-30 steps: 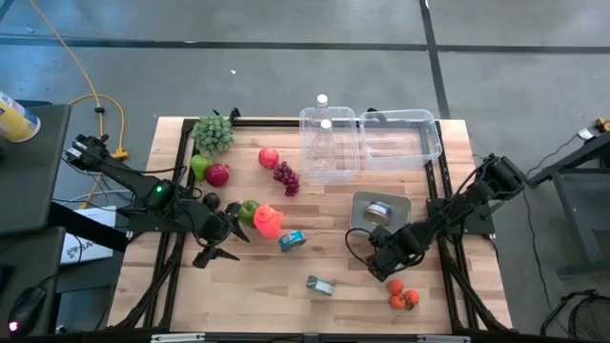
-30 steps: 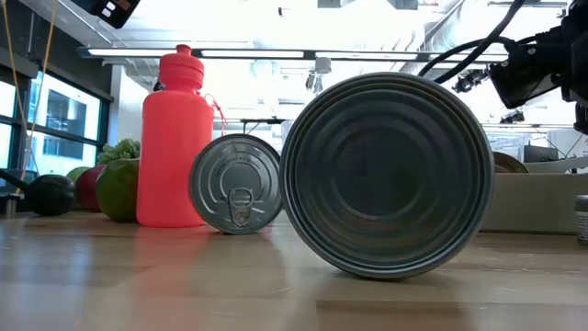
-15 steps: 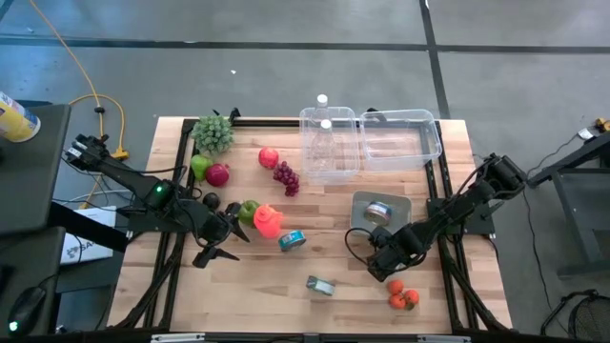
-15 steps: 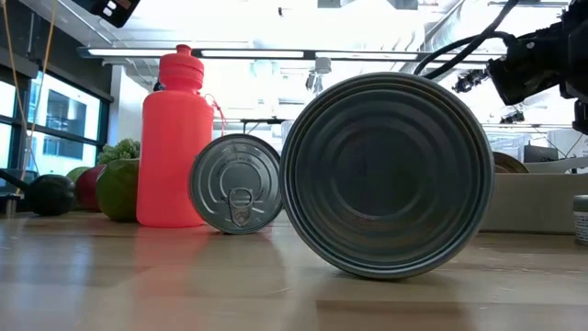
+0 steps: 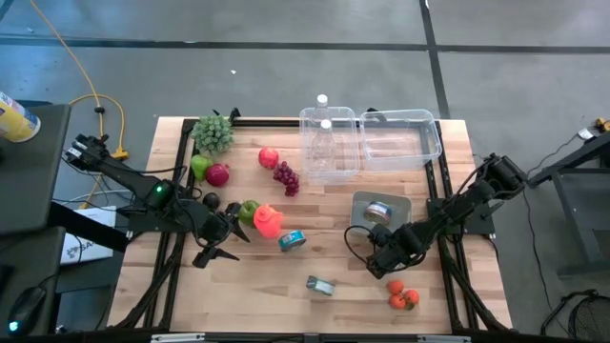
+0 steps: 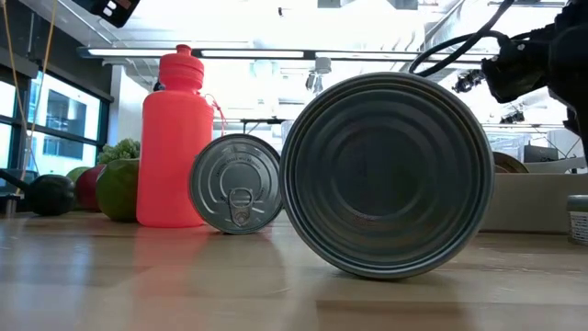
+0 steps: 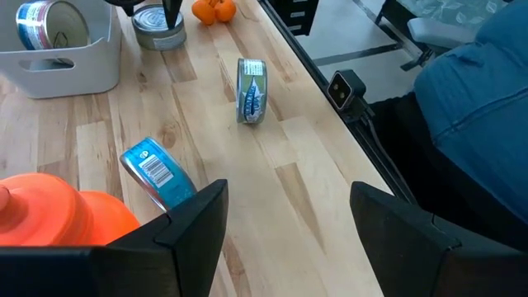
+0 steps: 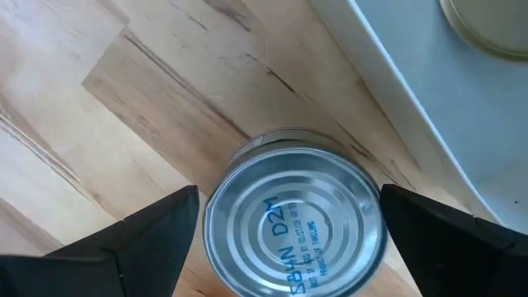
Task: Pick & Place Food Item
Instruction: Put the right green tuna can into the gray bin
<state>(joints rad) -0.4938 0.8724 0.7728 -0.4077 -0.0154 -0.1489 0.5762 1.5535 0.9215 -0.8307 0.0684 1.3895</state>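
The right gripper (image 8: 289,239) is held directly above an upright silver can (image 8: 294,217), its two fingers (image 8: 153,227) spread wide on either side without touching it. The can stands on the wooden table (image 5: 257,286), just beside the grey tray (image 5: 404,207) in which another can (image 5: 379,211) lies. Stamped characters reading roughly "D2M" are seen on the lid; the line below cannot be made out. Small orange fruits (image 5: 402,296) lie near the can.

The left gripper (image 7: 272,239) is kept high over the table with its fingers parted and nothing between them, beside the red bottle (image 5: 268,221) and a blue-labelled can (image 7: 155,171) showing a barcode. A further can (image 7: 251,90) lies on its side nearer mid-table. Grapes (image 5: 286,177), apples (image 5: 269,157) and clear bins (image 5: 400,138) are placed at the far side.
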